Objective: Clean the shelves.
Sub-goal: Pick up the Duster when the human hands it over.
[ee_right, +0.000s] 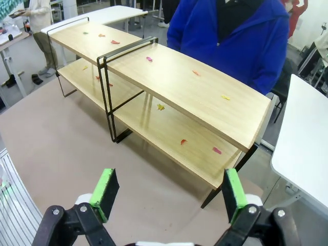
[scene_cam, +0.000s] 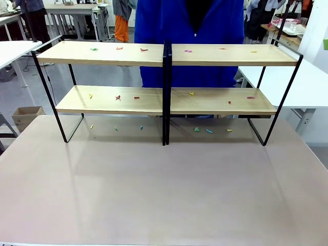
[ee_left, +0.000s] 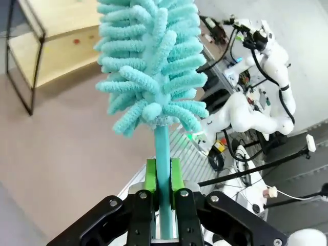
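The shelves (scene_cam: 115,54) stand across the far half of the table, four light-wood boards on two black frames side by side. Small coloured scraps (scene_cam: 118,97) lie scattered on all the boards and on the table under them. The shelves (ee_right: 205,97) show from above in the right wrist view, and one end of the shelves (ee_left: 51,46) shows at the upper left of the left wrist view. My left gripper (ee_left: 163,179) is shut on the handle of a teal fluffy duster (ee_left: 151,61), off the table's edge. My right gripper (ee_right: 169,192) hangs open above the table, near the shelves' end.
A person in a blue jacket (scene_cam: 189,31) stands right behind the shelves. White tables (scene_cam: 312,84) flank the work table on both sides, and a cardboard box (scene_cam: 26,115) sits on the floor at the left. The near half of the beige table (scene_cam: 164,189) is bare.
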Available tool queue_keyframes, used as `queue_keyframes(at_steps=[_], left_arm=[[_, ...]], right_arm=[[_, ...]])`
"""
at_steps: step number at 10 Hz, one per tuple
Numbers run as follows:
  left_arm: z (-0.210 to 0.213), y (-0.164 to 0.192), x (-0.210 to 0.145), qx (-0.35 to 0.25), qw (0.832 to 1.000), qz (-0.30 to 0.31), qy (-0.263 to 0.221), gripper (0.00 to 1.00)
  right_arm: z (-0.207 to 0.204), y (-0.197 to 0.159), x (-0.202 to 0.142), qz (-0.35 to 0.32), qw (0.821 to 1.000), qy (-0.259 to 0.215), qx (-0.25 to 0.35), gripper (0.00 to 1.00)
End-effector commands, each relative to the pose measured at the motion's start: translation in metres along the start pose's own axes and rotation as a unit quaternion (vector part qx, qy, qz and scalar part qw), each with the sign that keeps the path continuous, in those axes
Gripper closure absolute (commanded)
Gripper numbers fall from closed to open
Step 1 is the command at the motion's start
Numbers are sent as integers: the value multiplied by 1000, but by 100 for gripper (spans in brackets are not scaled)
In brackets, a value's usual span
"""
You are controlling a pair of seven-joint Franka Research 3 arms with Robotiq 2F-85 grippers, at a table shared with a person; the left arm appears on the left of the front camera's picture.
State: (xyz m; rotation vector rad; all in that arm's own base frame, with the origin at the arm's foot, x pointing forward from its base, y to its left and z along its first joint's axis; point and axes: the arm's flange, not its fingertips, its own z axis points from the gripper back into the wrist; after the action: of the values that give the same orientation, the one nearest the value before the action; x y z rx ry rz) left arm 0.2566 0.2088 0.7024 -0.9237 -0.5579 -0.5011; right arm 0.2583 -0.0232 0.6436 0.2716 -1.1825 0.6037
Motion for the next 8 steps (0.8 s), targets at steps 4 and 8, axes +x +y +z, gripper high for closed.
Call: queue_keyframes(at_steps=[4, 8], left_arm=[[30, 21, -45, 44, 999, 1, -4, 100], [30, 21, -45, 44, 999, 1, -4, 100]], right_arm=[[1, 0, 0, 2, 1000, -1, 0, 0], [1, 0, 0, 2, 1000, -1, 0, 0]])
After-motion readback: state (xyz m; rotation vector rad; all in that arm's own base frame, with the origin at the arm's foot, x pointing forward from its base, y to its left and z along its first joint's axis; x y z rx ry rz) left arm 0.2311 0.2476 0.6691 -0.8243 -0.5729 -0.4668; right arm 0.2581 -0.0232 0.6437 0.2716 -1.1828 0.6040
